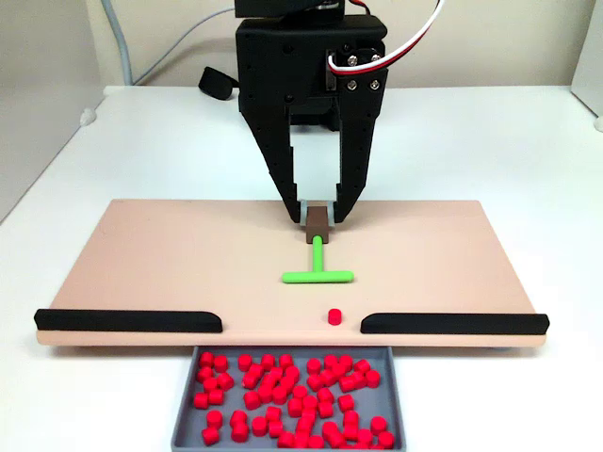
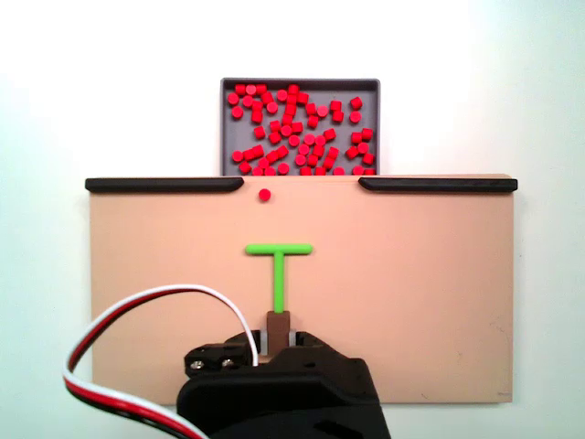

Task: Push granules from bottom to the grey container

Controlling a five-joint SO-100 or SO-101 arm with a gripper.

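The gripper (image 1: 317, 213) is clamped on the brown handle (image 1: 317, 225) of the green pusher (image 1: 317, 274), whose crossbar faces the gap between the black strips (image 1: 129, 320). One granule (image 1: 334, 315) lies on the board (image 1: 170, 254), just off to one side of the bar's centre; the others fill the tray (image 1: 184, 405). Shift the bar sideways to centre it on the granule, then push straight through the gap.

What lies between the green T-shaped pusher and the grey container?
One red granule lies alone on the tan board, between the pusher's crossbar and the grey container, in the gap between two black strips; both fixed views show it.
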